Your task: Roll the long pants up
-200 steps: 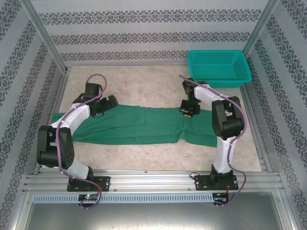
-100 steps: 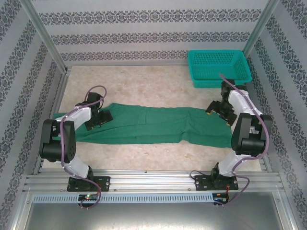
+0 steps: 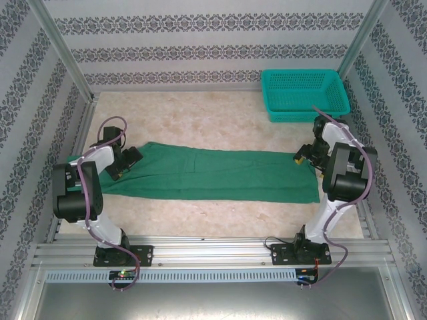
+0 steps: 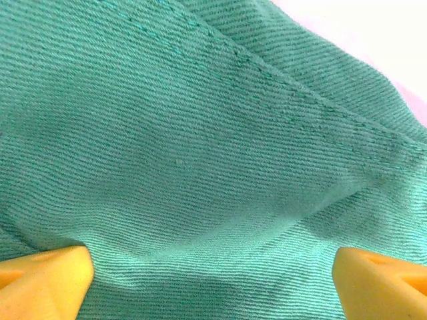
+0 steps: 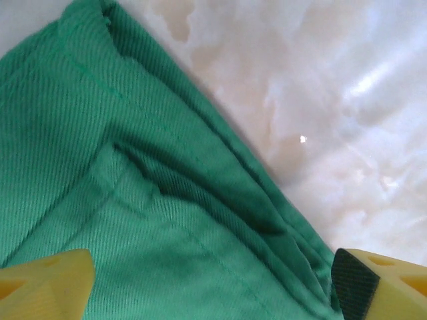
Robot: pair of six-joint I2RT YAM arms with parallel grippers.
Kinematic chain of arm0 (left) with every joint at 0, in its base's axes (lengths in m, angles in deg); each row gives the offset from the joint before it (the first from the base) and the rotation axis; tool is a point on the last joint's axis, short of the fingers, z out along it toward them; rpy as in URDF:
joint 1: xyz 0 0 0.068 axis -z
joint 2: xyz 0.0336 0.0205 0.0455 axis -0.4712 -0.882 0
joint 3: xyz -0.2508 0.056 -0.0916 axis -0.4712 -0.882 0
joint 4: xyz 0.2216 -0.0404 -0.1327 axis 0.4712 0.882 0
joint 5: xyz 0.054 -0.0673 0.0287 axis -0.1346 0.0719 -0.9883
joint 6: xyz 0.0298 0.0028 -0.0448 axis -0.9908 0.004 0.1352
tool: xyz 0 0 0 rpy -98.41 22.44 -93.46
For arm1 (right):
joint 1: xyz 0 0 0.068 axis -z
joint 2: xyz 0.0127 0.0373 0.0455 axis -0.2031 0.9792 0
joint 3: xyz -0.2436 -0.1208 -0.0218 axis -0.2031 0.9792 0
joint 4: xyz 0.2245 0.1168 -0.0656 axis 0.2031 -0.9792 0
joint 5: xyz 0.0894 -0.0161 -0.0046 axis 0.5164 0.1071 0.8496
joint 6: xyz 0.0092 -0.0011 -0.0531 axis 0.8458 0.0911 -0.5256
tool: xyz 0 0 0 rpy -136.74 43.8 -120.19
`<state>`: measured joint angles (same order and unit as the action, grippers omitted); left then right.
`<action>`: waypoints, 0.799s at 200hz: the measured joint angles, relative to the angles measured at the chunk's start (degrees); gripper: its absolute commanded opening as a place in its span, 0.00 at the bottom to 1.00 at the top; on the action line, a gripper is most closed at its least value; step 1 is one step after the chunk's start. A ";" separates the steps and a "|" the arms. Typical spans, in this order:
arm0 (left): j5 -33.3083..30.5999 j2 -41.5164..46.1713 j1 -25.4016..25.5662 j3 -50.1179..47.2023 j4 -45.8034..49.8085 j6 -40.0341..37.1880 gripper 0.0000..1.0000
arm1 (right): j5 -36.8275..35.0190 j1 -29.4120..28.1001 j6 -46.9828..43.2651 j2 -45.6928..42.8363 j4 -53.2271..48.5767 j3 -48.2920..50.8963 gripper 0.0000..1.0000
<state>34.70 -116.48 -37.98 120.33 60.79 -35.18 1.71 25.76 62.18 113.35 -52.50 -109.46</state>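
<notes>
Lying left to right across the pale marbled counter [image 3: 200,113], the long pants [image 3: 213,175] form one flat dark green band, well apart from the teal mesh basket [image 3: 307,115] in the far right corner. The left tool [image 3: 123,167] sits over the band's left end, the right tool [image 3: 301,158] at the far edge of its right end. Both are released, yellow fingertips [image 4: 40,283] spread wide above the cloth; whether they touch it is unclear.

My left gripper [image 3: 124,164] sits middle left, my right gripper [image 3: 301,157] middle right, both spread wide and angled downward.
</notes>
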 measured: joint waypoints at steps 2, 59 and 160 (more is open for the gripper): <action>0.04 -0.07 0.00 0.11 0.09 -0.02 0.94 | 0.00 0.00 0.00 0.37 0.11 -0.11 0.91; 0.17 -0.48 0.00 0.72 1.03 -1.16 0.92 | 0.81 0.00 -0.17 5.27 2.86 -3.06 0.27; 0.15 -0.48 0.00 0.79 1.22 -1.49 0.91 | 0.09 -2.95 0.11 -9.86 2.40 5.60 0.00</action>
<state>34.85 -116.96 -37.98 121.12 62.02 -36.67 1.80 22.81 62.29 103.50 -50.09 -103.86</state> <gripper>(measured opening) 0.905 0.062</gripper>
